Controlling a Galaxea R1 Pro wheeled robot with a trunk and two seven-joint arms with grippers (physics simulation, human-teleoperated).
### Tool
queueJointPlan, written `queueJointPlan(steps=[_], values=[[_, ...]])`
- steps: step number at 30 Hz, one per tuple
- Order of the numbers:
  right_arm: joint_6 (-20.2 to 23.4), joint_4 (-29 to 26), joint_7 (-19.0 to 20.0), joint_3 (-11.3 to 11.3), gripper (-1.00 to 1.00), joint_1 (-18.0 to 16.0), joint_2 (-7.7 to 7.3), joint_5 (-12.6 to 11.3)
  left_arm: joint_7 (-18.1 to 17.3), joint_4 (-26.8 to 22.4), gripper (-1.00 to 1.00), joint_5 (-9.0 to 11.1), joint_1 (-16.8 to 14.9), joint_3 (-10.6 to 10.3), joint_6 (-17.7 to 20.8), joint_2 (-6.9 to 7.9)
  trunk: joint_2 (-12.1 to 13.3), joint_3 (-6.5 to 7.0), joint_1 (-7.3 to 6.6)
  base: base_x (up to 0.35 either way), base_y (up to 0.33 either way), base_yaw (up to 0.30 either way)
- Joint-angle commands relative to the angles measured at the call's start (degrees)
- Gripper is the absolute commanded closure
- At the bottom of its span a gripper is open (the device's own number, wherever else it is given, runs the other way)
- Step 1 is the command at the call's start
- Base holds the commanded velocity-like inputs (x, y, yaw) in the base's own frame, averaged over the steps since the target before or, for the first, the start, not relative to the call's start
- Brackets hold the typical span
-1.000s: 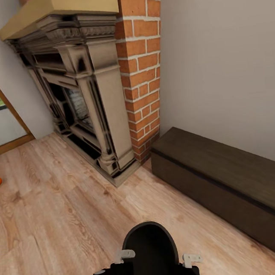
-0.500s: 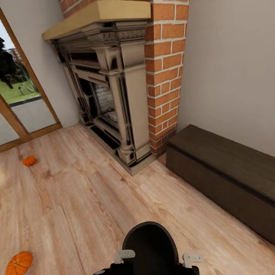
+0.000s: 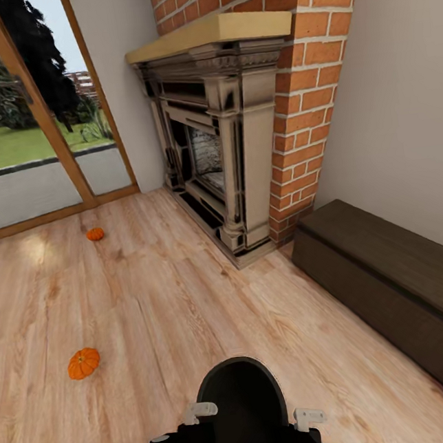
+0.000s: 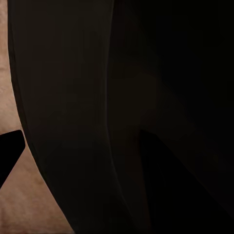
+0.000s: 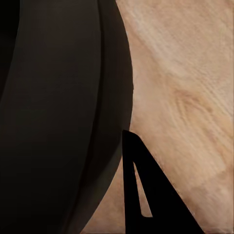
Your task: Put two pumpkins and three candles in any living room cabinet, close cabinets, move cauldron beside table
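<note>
While the matte, round-bellied cauldron point(image 3: 242, 413) sits at bottom centre between both arms, whose grip I cannot tell, two ribbed pumpkins point(image 3: 83, 363) lie left on wood-grain floor point(image 3: 156, 306).

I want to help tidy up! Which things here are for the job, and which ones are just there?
For the job:
- near pumpkin
- far pumpkin
- cauldron, held between both arms
- cabinet, closed

Just there:
- fireplace
- brick chimney
- glass door
- wooden floor

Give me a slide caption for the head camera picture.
Robot carries a black cauldron between both arms; two pumpkins lie on the wood floor near the fireplace.
</note>
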Motion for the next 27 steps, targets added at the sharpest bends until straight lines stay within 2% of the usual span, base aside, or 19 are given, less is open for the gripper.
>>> queueJointPlan(steps=[1,27], values=[[-0.2,-0.8,-0.3,0.4,1.00,-0.1,-0.03,-0.1,-0.1,0.0,1.00,0.3,0.0,-0.4,0.3,0.03,0.4,0.15,-0.27,-0.329,0.000,0.291],[-0.2,-0.8,-0.3,0.4,1.00,-0.1,-0.03,-0.1,-0.1,0.0,1.00,0.2,0.0,-0.4,0.2,0.03,10.8,4.81,-5.98,-0.328,0.000,0.291]])
